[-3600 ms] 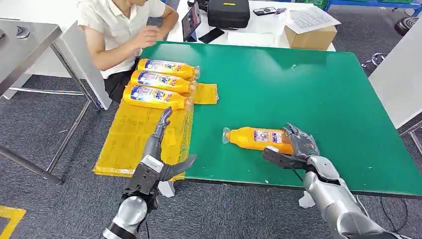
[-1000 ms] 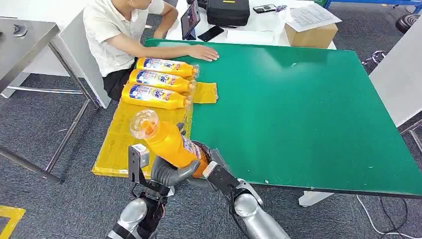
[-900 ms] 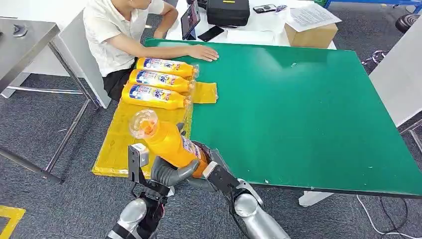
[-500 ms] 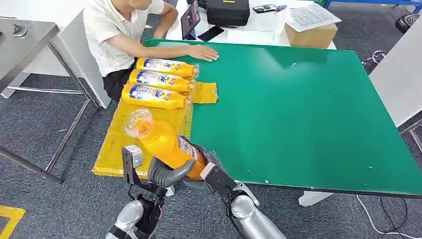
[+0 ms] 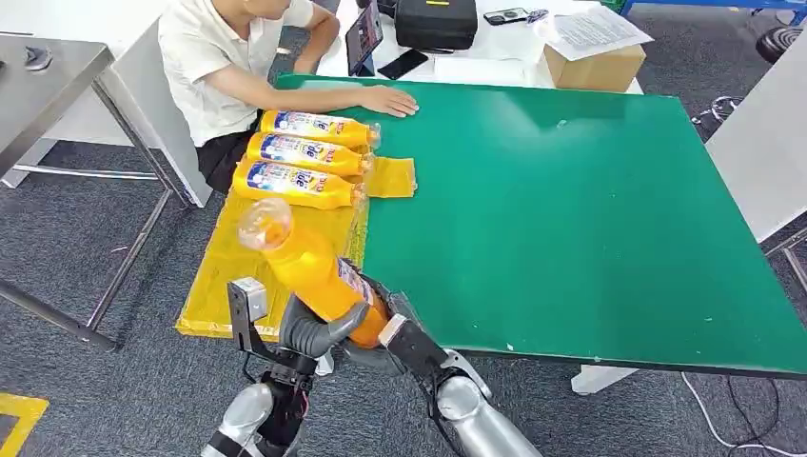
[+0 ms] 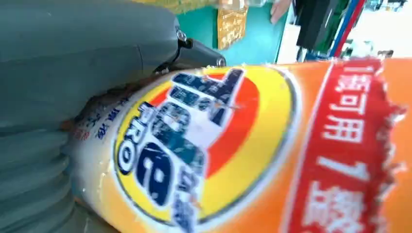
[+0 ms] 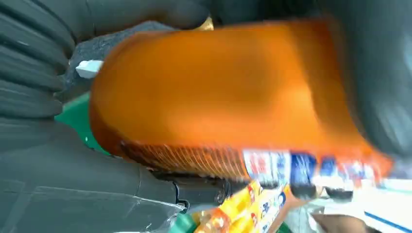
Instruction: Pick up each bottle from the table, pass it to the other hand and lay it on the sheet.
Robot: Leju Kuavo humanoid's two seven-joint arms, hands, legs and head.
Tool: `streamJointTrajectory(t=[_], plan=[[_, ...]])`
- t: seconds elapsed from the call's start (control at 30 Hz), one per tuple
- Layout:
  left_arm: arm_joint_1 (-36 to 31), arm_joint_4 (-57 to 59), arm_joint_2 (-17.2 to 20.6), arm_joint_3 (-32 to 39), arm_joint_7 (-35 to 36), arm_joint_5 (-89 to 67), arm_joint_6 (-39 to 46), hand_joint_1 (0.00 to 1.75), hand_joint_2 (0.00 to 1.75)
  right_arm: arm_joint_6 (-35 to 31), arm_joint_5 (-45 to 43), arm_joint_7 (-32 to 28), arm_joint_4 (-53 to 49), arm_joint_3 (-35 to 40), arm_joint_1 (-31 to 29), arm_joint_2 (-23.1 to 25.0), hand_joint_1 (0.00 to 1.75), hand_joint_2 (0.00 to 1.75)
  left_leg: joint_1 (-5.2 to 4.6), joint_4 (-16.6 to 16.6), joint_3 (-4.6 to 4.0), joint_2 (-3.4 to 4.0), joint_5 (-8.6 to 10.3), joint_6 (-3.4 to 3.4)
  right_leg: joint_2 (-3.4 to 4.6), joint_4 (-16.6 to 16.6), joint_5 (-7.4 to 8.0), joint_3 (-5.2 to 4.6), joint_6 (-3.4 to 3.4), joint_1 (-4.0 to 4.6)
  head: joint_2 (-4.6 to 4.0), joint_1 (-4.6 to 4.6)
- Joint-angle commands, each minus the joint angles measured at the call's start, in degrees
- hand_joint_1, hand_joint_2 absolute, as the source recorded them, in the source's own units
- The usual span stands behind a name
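Low in the head view, left of centre, both my hands are on one orange bottle; my left hand wraps its lower body, thumb curled across the front; my right hand grips the base end from the right; the bottle tilts up and to the left, its clear cap end over the near part of the yellow sheet; in the left wrist view the label sits close against my grey thumb; in the right wrist view the orange body lies between my dark fingers and the ribbed cover; three bottles lie side by side at the sheet's far end, upper left; a person's hand rests flat on the green table just beyond them.
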Motion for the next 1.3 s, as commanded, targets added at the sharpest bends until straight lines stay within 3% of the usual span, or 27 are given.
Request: streamJointTrajectory(t=[0.03, 0.13, 0.33, 0.5, 0.8, 0.87, 0.93, 1.07, 1.1, 1.13, 1.2, 1.23, 1.3], plan=[[-8.4, 7.1, 2.0, -1.6, 0.0, -10.5, 14.0, 1.75, 1.75, -9.8, 5.7, -1.0, 2.0, 6.1, 3.7, 0.9, 0.0, 1.75, 0.12, 0.0, 0.2, -0.18, -0.08, -0.11, -0.12, 0.0, -0.11, 0.27, -0.12, 0.11, 0.0, 0.0], [-13.3, 17.9, 2.2, 0.2, -2.6, -14.4, 13.3, 1.75, 1.75, -13.5, 7.7, -1.3, 1.7, 7.9, 3.6, 1.3, 0.0, 1.75, 0.07, -0.1, 0.18, -0.3, 0.03, -0.1, -0.26, -0.1, -0.07, 0.24, -0.11, 0.06, 0.0, -0.02], [-16.8, 23.8, 3.8, 5.2, -4.1, -33.1, 21.4, 1.75, 1.75, -18.2, 11.1, -1.6, -1.2, 8.2, 3.1, 0.1, 0.0, 1.75, 0.1, -0.1, 0.22, -0.09, -0.02, -0.11, -0.01, -0.1, -0.03, 0.24, -0.14, 0.09, 0.0, 0.0], [-20.2, 27.9, 4.5, 10.4, -1.9, -46.5, 22.6, 1.75, 1.75, -18.4, 12.2, -1.5, -3.2, 5.9, 3.1, -0.4, 0.0, 1.75, 0.09, 0.0, 0.23, -0.01, -0.06, -0.12, 0.06, 0.0, -0.06, 0.25, -0.14, 0.07, 0.0, 0.0], [-24.2, 34.9, 5.5, 9.7, 0.7, -57.0, 25.4, 1.75, 1.75, -18.1, 12.3, -2.3, -2.4, 5.1, 2.6, 0.0, 0.0, 1.75, 0.09, 0.0, 0.22, -0.02, -0.05, -0.12, 0.05, 0.0, -0.05, 0.25, -0.14, 0.07, 0.0, 0.02], [-26.9, 39.2, 6.8, 7.5, 3.9, -64.6, 26.7, 1.62, 1.75, -17.8, 12.3, -2.6, -2.1, 5.0, 2.2, 0.1, 0.0, 1.75, 0.08, 0.0, 0.21, -0.03, -0.04, -0.12, 0.03, 0.0, -0.06, 0.25, -0.14, 0.07, 0.0, 0.02], [-30.5, 44.2, 7.5, 7.1, 6.6, -70.4, 24.2, 1.52, 1.75, -17.1, 12.1, -3.0, -2.0, 4.7, 1.8, 0.3, 0.0, 1.75, 0.1, 0.0, 0.23, -0.07, -0.04, -0.13, 0.0, 0.0, -0.07, 0.27, -0.15, 0.08, 0.0, 0.02], [-36.1, 50.0, 7.6, 7.5, 10.1, -75.0, 17.5, 1.52, 1.75, -16.0, 11.8, -3.3, -2.1, 4.3, 1.2, 0.6, 0.0, 1.75, 0.1, 0.1, 0.06, -0.07, 0.01, -0.11, -0.01, 0.1, -0.02, 0.1, -0.12, 0.08, 0.0, 0.02], [-36.7, 50.6, 7.7, 7.4, 10.6, -75.6, 16.9, 1.36, 1.75, -15.9, 11.9, -3.4, -2.1, 4.4, 1.2, 0.6, 0.0, 1.75, 0.08, 0.0, 0.04, -0.07, 0.03, -0.1, -0.02, 0.1, -0.01, 0.07, -0.11, 0.06, 0.0, 0.0], [-37.8, 51.5, 7.6, 7.4, 11.6, -76.8, 15.8, 0.84, 1.75, -15.5, 11.9, -3.5, -2.2, 4.5, 1.1, 0.7, 0.0, 1.75, 0.08, 0.0, 0.0, -0.08, 0.04, -0.1, -0.04, 0.1, 0.0, 0.05, -0.09, 0.07, 0.0, 0.02], [-39.3, 53.0, 7.5, 7.6, 12.5, -77.1, 12.7, 0.24, 1.75, -15.5, 11.9, -3.6, -2.4, 4.7, 1.0, 0.9, 0.0, 1.75, 0.11, 0.1, 0.05, -0.07, 0.03, -0.15, -0.02, 0.1, -0.03, 0.09, -0.12, 0.09, 0.0, 0.02], [-39.8, 53.7, 7.5, 7.2, 13.0, -77.8, 11.3, 0.07, 1.75, -15.3, 11.9, -3.6, -2.6, 4.9, 1.1, 0.9, 0.0, 1.75, 0.09, 0.1, 0.02, -0.05, 0.05, -0.13, -0.01, 0.1, -0.01, 0.06, -0.09, 0.07, 0.0, 0.02], [-40.2, 54.3, 7.4, 7.2, 13.2, -78.0, 9.5, 0.0, 1.75, -15.3, 11.9, -3.7, -3.0, 5.0, 1.2, 0.8, 0.0, 1.75, 0.09, 0.0, 0.08, -0.07, 0.03, -0.14, -0.01, 0.1, -0.04, 0.11, -0.11, 0.07, 0.0, 0.0]])
